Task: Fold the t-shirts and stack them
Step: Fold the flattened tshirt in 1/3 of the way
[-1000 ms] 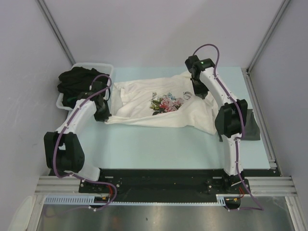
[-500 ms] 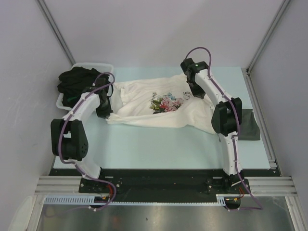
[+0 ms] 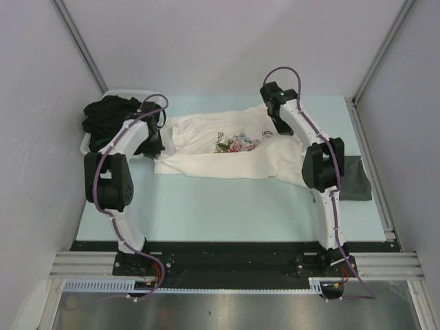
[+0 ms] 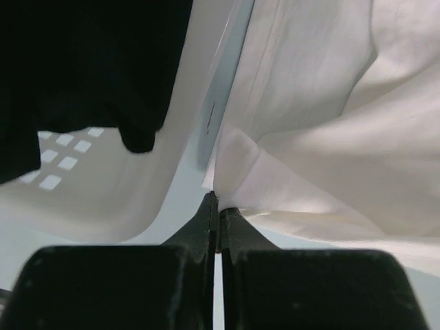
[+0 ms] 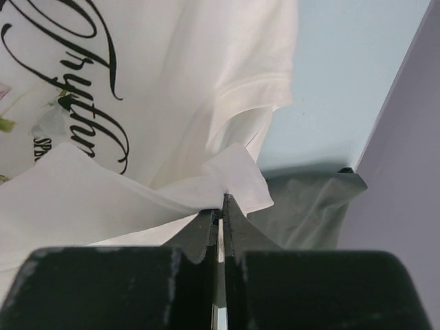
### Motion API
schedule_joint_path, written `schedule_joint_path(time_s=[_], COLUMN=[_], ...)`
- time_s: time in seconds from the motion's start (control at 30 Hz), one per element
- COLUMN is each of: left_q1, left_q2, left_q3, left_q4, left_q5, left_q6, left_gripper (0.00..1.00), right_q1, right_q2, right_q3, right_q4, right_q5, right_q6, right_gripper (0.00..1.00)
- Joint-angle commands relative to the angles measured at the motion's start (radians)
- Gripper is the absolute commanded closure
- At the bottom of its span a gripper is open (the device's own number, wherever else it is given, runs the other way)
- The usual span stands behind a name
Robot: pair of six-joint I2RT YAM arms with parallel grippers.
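A cream-white t-shirt [image 3: 227, 163] with a pink rose print and dark script lies crumpled across the middle of the table. My left gripper [image 3: 158, 146] is shut on its left edge [image 4: 217, 201], right beside the tub. My right gripper [image 3: 280, 130] is shut on a fold of the same shirt [image 5: 223, 203] on its right side. The shirt's cloth [image 4: 323, 137] shows in both wrist views, its script only in the right one. A dark grey t-shirt [image 3: 356, 180] lies flat at the table's right edge, just past the right gripper's fingertips [image 5: 302, 206]. Black t-shirts [image 3: 106, 117] are heaped in the tub.
The white plastic tub [image 3: 130, 93] stands at the back left corner, its wall [image 4: 137, 192] close to my left fingers. Grey enclosure walls and metal posts surround the pale blue table [image 3: 206, 213]. The right wall [image 5: 405, 137] is near the right gripper.
Both arms have moved toward the back of the table with the cream shirt's edges in their grip. The shirt now looks narrower front to back. Both grippers stayed shut.
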Motion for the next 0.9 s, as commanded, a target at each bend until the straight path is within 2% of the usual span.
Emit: schedule_joint_path(time_s=[0.0,0.87], left_q1=[0.009,0.009], left_q2=[0.049,0.222], left_q3=[0.106,0.253], left_q4=[-0.016,-0.071], left_q5=[-0.005,-0.041], left_q6=[0.024,0.029], left_gripper=[1.00,1.00], right_q1=[-0.009,-0.001], right_q2=[0.013,0.072], right_q3=[0.022,0.019], right_q4=[0.080,0.224], right_q5=[0.045,0.017], right_q6=[-0.057,-0.166], right_gripper=[1.00,1.00])
